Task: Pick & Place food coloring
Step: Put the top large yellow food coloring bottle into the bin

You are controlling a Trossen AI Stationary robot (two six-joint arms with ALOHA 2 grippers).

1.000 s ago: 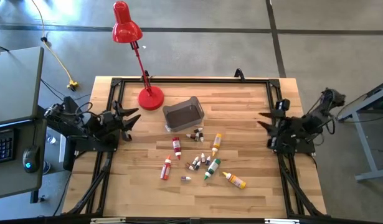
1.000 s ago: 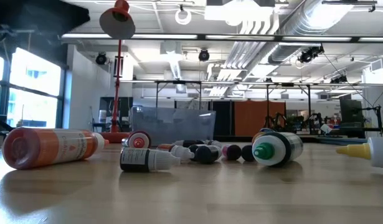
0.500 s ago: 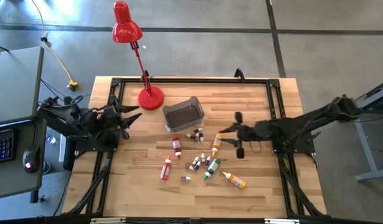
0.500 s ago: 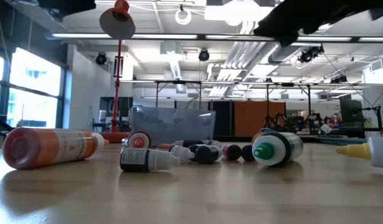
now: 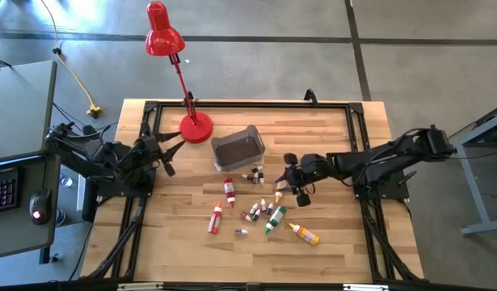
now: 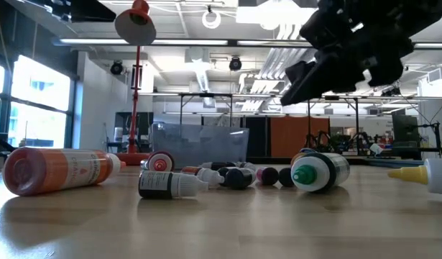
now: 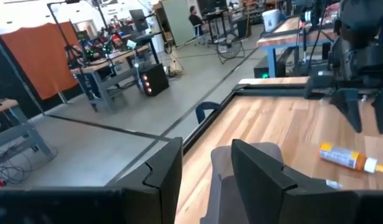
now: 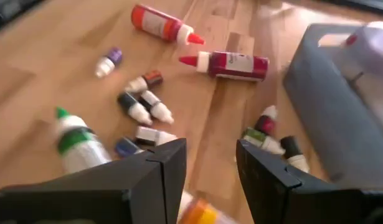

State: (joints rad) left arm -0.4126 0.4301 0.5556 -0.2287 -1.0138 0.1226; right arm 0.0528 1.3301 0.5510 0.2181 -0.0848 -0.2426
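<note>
Fingers of the right gripper [image 5: 294, 179] are standing apart and empty, hanging just above the scattered bottles [image 5: 260, 206] lying in front of the bin [image 5: 238, 148]; squaring them across the yellow bottle [image 5: 280, 187] before descending looks wisest. Its arm is stretching low from the table's right edge. The left gripper [image 5: 166, 153], fingers apart, is waiting beside the lamp [image 5: 194, 127].

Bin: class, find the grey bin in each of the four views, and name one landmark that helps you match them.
High view: bin mid-table towards the back, right of the lamp's base.
Low view: translucent, centre-left, behind the bottles.
Left wrist view: grey shape just ahead of the left gripper.
Right wrist view: at the right edge, beside the red bottle.
Landmark: the red lamp, beside the bin in high and low views.
</note>
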